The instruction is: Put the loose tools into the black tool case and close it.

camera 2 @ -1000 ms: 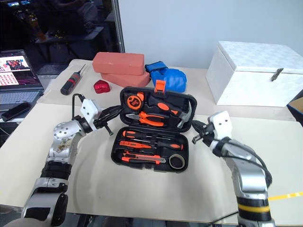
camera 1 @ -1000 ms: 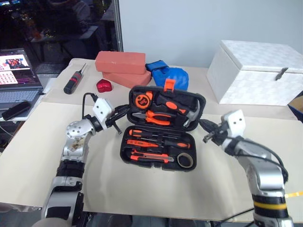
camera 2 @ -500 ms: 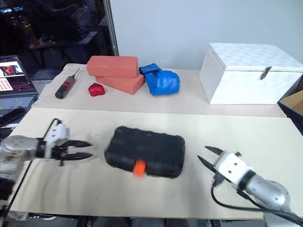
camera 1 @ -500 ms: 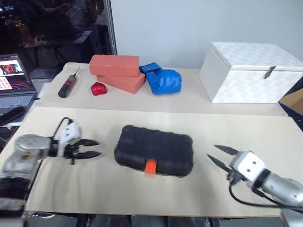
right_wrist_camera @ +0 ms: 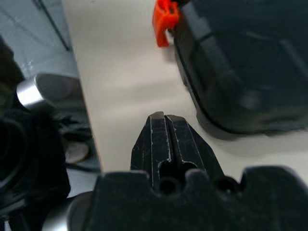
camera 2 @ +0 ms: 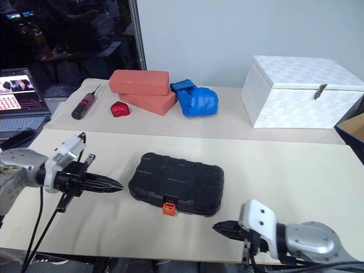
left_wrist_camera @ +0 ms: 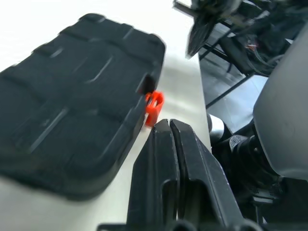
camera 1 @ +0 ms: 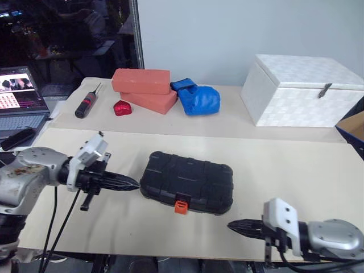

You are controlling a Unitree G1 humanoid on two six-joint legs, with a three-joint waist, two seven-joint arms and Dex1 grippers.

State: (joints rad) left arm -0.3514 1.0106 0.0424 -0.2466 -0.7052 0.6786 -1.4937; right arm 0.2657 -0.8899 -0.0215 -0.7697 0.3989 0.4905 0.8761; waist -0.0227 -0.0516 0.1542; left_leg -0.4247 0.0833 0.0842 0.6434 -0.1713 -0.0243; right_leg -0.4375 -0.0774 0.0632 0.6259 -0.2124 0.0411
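The tool case [camera 1: 187,182] sat shut mid-table, bricks [camera 1: 144,89] and a screwdriver [camera 1: 86,104] behind it to the left, the box [camera 1: 304,91] back right, laptop [camera 1: 21,98] far left.

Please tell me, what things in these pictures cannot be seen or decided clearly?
- Tools inside the black tool case: hidden by its shut lid, in every view.
- Orange latch: whether it is snapped shut is too small to tell in the head views, blurred in the left wrist view.
- Laptop: cut off by the left edge; its screen content is too small.
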